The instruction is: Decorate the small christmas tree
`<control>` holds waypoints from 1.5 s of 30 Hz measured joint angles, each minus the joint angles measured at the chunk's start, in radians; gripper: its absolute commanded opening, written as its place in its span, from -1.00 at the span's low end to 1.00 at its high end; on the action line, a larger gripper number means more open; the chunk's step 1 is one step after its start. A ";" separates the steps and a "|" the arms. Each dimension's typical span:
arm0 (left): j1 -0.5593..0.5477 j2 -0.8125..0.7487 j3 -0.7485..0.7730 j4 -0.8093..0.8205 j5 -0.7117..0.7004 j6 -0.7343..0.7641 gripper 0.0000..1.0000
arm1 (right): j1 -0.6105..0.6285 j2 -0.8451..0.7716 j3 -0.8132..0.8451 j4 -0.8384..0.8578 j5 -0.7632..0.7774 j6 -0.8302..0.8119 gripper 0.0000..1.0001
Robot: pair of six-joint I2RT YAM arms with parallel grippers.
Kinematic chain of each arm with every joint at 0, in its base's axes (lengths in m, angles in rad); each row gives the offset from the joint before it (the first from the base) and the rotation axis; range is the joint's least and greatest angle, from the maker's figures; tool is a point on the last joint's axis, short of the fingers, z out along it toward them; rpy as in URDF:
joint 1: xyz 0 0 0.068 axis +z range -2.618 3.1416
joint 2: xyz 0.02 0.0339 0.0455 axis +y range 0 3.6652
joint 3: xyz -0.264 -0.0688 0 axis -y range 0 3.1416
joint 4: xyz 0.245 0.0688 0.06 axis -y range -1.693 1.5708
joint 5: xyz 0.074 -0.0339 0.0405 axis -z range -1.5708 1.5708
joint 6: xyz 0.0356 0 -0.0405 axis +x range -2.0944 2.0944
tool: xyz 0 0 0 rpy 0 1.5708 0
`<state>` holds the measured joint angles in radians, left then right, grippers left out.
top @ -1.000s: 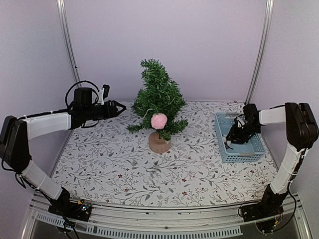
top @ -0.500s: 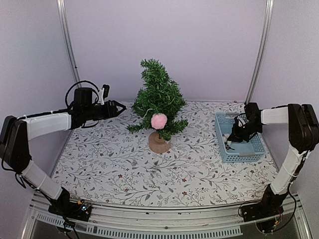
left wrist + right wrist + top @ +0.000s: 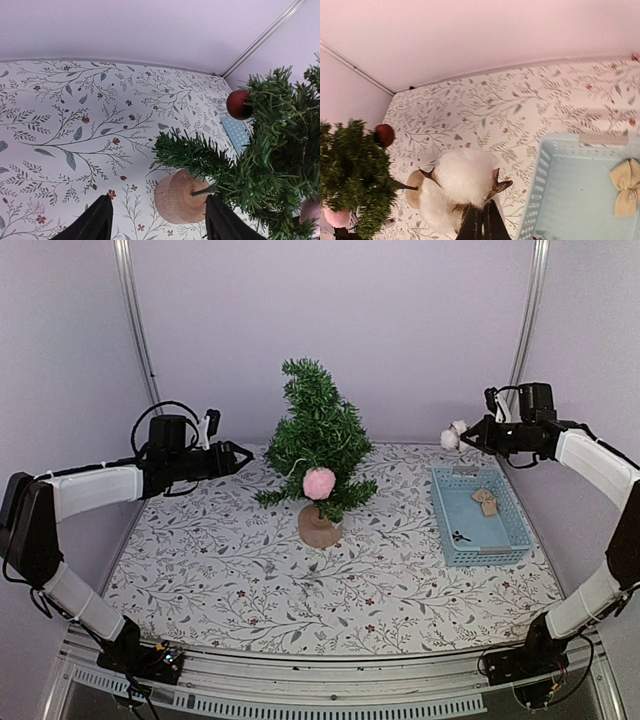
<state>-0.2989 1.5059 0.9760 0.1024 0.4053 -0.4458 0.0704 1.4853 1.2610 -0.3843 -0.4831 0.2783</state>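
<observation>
We're pinching a fluffy white cotton ornament (image 3: 465,175) in the right gripper (image 3: 470,433), high and well right of the small christmas tree (image 3: 318,440) standing in the middle of the surface (image 3: 230,580), while the left gripper (image 3: 238,453) is hovering spread wide and empty near its left side. We're worrying the soft fluff slips free or bounces off the bristly needles, or a shove tips the round wooden base (image 3: 177,200).

The small christmas tree (image 3: 318,440) stands upright on its wooden base (image 3: 319,528), hung with 1 pink pompom (image 3: 319,483).
</observation>
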 measured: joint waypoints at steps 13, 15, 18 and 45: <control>-0.038 -0.012 -0.002 -0.002 -0.031 0.000 0.31 | 0.389 -0.043 0.248 0.232 -0.010 0.024 -1.00; -0.043 -0.019 -0.006 -0.002 -0.034 -0.001 0.31 | 0.420 -0.035 0.276 0.276 -0.014 0.024 -1.00; -0.047 -0.030 -0.010 -0.002 -0.041 -0.001 0.31 | 0.451 -0.007 0.299 0.333 -0.034 0.016 -1.00; -0.048 -0.055 -0.045 0.010 -0.056 0.000 0.31 | 0.500 0.182 0.298 0.317 -0.126 -0.113 -0.97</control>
<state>-0.3470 1.4509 0.9310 0.1127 0.3492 -0.4461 0.5705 1.6669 1.5593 -0.0673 -0.6094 0.1650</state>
